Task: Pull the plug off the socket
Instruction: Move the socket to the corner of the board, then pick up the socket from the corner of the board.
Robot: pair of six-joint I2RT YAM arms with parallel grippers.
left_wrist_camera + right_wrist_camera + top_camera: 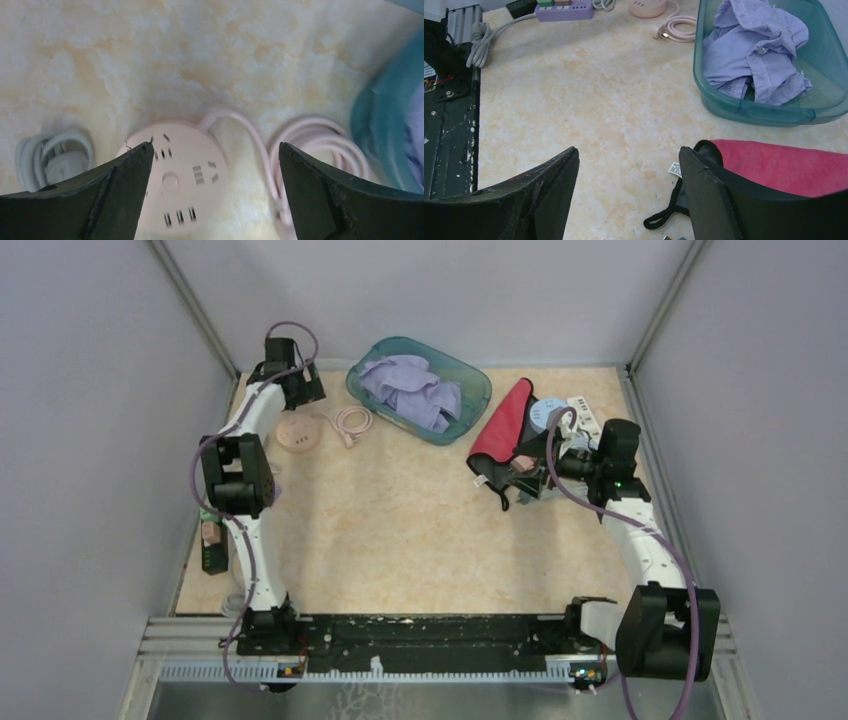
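My left jaws gape wide, empty, over the pink socket (pixel 175 180) by the worktop's far left corner. Its face looks bare, with a white plug (pixel 57 165) lying just beside it, so the pulling seems done.

Count taken across the desk (pixel 400 530).

- Round pink plastic socket hub (pixel 185 180): one, at 10 o'clock.
- Coiled pink cord (pixel 310 135): one, just beside the hub.
- Coiled white cords (pixel 55 150): at least two.
- Translucent teal plastic tub (pixel 769 114): one, at 12 o'clock.
- Crumpled lavender fabric (pixel 754 45) inside the tub: one heap; the number of garments cannot be told.
- Red cloth with black backing (pixel 784 162): one, at 2 o'clock.
- Power strips: two, a long purple strip (pixel 564 9) and a white strip (pixel 585 412).
- Round pale-blue object (pixel 545 415): one, partly hidden.
- Robot arms: two, the left arm (pixel 245 440) and the right arm (pixel 640 530).
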